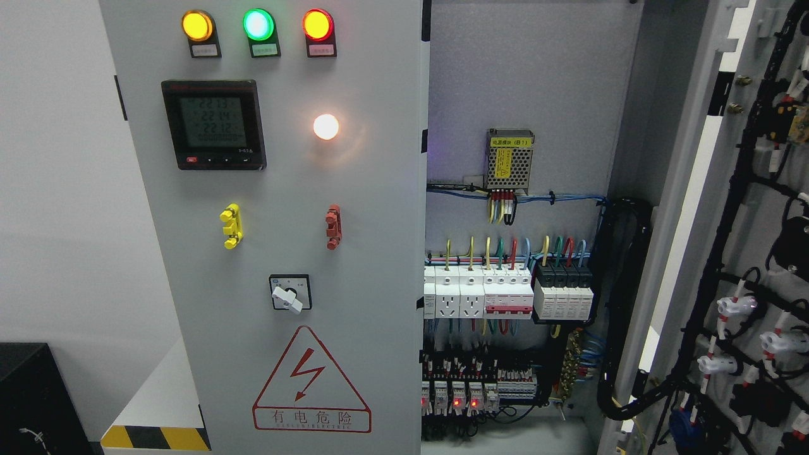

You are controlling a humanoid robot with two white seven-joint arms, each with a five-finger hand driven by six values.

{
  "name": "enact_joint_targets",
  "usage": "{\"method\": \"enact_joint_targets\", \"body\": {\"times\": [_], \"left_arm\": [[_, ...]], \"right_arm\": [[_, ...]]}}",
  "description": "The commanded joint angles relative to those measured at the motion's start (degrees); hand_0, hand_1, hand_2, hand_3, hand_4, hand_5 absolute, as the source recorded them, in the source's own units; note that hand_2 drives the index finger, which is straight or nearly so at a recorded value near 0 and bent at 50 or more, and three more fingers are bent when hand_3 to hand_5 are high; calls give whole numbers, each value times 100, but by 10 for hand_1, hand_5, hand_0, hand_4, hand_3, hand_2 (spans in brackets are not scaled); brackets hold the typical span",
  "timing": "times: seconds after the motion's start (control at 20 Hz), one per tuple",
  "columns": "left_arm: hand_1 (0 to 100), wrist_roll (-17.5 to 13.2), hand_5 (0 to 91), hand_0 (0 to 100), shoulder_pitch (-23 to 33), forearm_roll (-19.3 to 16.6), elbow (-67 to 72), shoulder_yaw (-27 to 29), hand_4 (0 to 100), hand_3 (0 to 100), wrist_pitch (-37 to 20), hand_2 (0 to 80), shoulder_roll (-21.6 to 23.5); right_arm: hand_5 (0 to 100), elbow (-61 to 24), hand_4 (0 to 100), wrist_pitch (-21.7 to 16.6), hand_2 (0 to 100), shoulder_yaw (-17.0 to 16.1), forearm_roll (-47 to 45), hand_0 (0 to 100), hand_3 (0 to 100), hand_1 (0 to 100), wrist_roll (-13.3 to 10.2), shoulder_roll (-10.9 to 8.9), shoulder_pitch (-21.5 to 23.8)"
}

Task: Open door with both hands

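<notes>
- Two doors belong to this grey cabinet, and neither robot hand shows in the head view, so I cannot tell if the fingers are wide, narrow or holding something.
- One door, the left door (278, 253), looks closed or very nearly closed. It fills the left and middle of the picture.
- On it sit three round lights (258, 25) in yellow, green and red, a small screen (213, 124), a white glowing lamp (326, 126), a yellow handle (231, 226), a red handle (333, 227), a turn switch (289, 292) and a red danger sign (311, 382).
- The right door (746, 253) is already swung wide open at the right side. Its inside shows black cable bundles and white plugs.
- Between the doors you can see inside the cabinet: white breakers (480, 292), coloured wires and a small power box (509, 162).
- I think the job is about half done, with the left door left to open.
- To do it well, a hand should reach for the free edge (422, 253) of the left door, beside the open gap, and pull slowly outward.
- Fingers should stay on the door edge only. They should keep away from the wires, the breakers and the turn switch.
- Pull gently and evenly, so the door swings on its hinges and does not bang.
</notes>
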Motion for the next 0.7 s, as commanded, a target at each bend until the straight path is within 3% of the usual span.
{"method": "enact_joint_targets", "body": {"times": [0.0,0.15,0.25,0.35,0.55,0.65], "left_arm": [[0,36,0,0,-25,-343,598,893,0,0,23,0,-387],[0,63,0,0,-25,-775,589,919,0,0,-13,0,-369],[0,150,0,0,-25,-767,589,911,0,0,-21,0,-378],[0,465,0,0,-25,-793,589,884,0,0,-74,0,-396],[0,484,0,0,-25,-802,580,806,0,0,-425,0,-387],[0,441,0,0,-34,-810,580,622,0,0,-435,0,-387]], "right_arm": [[0,1,0,1,0,0,0,0,0,0,-4,-3,0],[0,2,0,1,0,0,0,0,0,0,-4,-3,0],[0,2,0,1,0,0,0,0,0,0,-4,6,0],[0,2,0,1,0,0,0,0,0,0,-4,-3,0],[0,-86,0,-34,0,-9,0,0,0,0,-4,6,26],[0,-977,0,-236,0,52,0,0,0,0,-4,-55,87]]}}
